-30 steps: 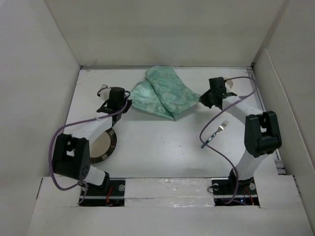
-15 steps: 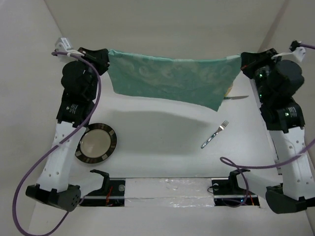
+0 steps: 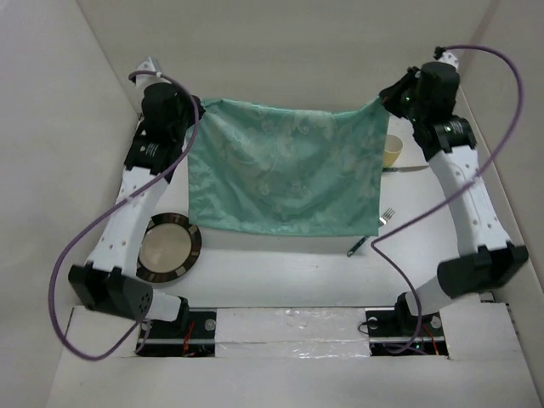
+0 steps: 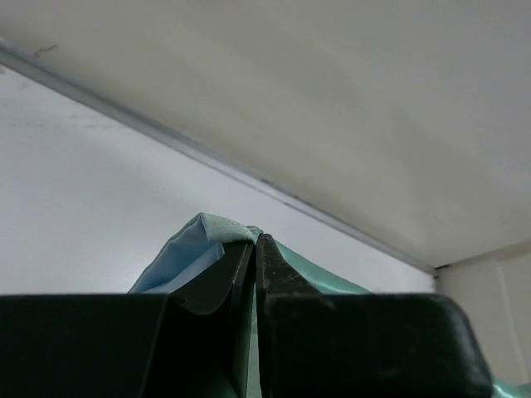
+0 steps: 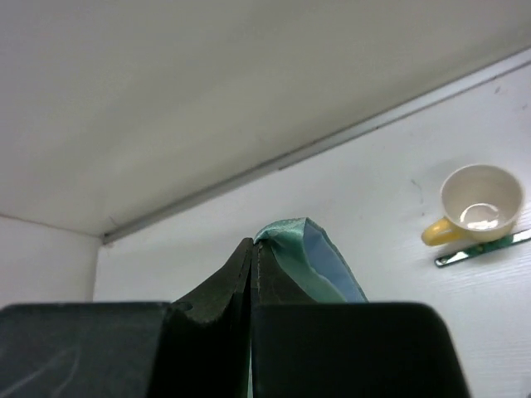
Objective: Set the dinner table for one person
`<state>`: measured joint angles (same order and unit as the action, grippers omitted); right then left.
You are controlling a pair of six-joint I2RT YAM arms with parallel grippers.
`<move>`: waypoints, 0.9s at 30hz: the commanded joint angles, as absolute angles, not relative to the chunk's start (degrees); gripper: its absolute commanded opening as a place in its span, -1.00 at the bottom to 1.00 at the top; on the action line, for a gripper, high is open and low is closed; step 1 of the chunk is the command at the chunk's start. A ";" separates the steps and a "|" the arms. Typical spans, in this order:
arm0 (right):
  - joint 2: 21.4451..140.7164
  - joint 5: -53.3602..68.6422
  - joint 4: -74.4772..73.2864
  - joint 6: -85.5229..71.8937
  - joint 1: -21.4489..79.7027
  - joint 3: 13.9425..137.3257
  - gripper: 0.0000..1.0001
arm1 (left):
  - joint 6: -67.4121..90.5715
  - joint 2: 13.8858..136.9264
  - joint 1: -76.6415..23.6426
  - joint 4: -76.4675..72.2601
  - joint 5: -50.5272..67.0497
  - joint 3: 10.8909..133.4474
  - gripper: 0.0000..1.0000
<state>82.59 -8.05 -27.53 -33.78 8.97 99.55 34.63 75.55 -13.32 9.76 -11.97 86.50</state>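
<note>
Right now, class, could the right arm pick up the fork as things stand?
Probably not. The right pincer is shut on a top corner of the green cloth, which it holds stretched with the left pincer, so it is not free. The fork lies partly hidden by the cloth's lower corner.

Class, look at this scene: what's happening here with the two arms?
The two arms hold a green placemat spread out between them over the dinner table. The left pincer is shut on one top corner, the right pincer on the other. A plate sits near the left arm; a fork, cup and knife lie on the right side.
</note>
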 commanded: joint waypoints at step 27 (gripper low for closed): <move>82.27 6.77 -17.84 -34.37 6.94 61.19 -1.00 | 38.59 71.72 4.83 -1.68 11.69 45.90 -1.00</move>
